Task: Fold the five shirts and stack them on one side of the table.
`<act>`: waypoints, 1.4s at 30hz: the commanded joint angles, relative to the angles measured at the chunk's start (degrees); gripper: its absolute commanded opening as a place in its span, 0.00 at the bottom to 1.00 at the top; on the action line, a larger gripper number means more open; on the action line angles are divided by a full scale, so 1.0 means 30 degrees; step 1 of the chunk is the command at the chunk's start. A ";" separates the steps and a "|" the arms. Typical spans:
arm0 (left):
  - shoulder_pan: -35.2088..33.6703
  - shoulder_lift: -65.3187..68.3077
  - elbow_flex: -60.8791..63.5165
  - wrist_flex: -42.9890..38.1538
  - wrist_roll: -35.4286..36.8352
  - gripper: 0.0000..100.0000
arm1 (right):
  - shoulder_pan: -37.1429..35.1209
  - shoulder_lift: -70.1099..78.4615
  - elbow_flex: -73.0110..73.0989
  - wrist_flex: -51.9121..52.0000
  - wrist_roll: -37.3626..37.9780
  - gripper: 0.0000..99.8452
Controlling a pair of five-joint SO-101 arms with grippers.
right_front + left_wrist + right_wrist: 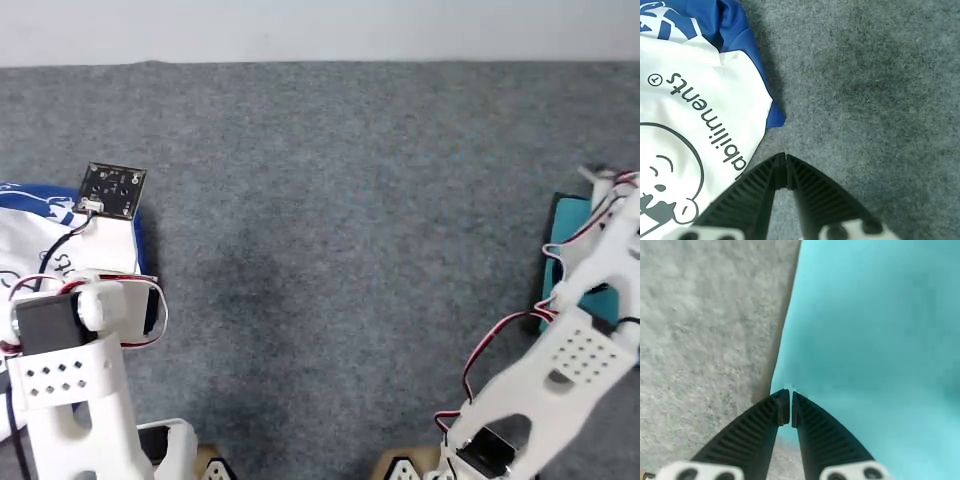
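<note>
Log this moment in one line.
left gripper: shut, over mat beside white shirt | right gripper: shut, over teal shirt edge

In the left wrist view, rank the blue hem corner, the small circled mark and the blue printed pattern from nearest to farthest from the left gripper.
1. Blue hem corner, just ahead of the left gripper.
2. Circled mark, off to the side, past the lettering's far end.
3. Blue printed pattern, farthest, beyond the mark at the shirt's far edge.
</note>
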 commanded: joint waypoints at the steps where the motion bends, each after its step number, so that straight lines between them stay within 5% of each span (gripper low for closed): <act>1: 0.0029 -0.0088 -0.0132 0.0293 -0.0147 0.01 | -0.0278 -0.3590 -0.0762 0.0718 -0.0176 0.01; 10: -0.0029 -0.0117 -0.1158 0.0293 -0.0117 0.01 | -0.0894 -0.9480 0.0059 0.0806 -0.0322 0.01; 18: -0.1612 0.0029 -0.1275 0.0264 -0.0469 0.03 | -0.2505 -1.5136 0.6711 0.0806 -0.0322 0.01; 23: -0.5509 0.0088 -0.1158 0.0176 -0.4044 0.17 | -0.3971 -1.9004 1.0784 0.0777 -0.0352 0.01; 27: -0.7531 0.0117 -0.0132 -0.0645 -0.7443 0.19 | -0.4996 -2.1289 1.3890 0.0747 -0.0352 0.01; 33: -0.8264 0.0117 0.4029 -0.3722 -1.1458 0.19 | -0.5905 -2.3575 1.6821 0.0747 -0.2549 0.01; 42: -0.8147 0.0176 0.8952 -0.9641 -1.3714 0.19 | -0.5875 -2.5421 1.7114 0.0777 -0.2696 0.01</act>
